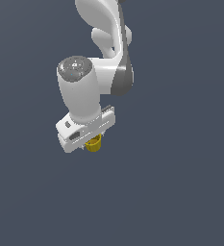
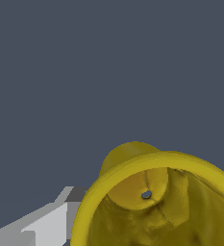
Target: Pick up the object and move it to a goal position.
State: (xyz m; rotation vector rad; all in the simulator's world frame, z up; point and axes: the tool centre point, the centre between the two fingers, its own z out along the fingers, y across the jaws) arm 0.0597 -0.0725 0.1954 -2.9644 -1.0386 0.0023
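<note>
The object, a small yellow cup (image 1: 94, 144), shows just beneath the white hand of my gripper (image 1: 91, 140) in the exterior view, partly covered by the hand. The lower right of the wrist view is filled at close range by the same cup (image 2: 132, 158), its hollow inside and wide rim facing the camera. One grey-white finger (image 2: 51, 223) presses against the cup's outer wall. The other finger is hidden behind the cup. The gripper looks shut on the cup.
A plain dark grey-blue surface surrounds the arm in both views. The white arm (image 1: 104, 29) rises toward the top of the exterior view. No other objects or goal marker show.
</note>
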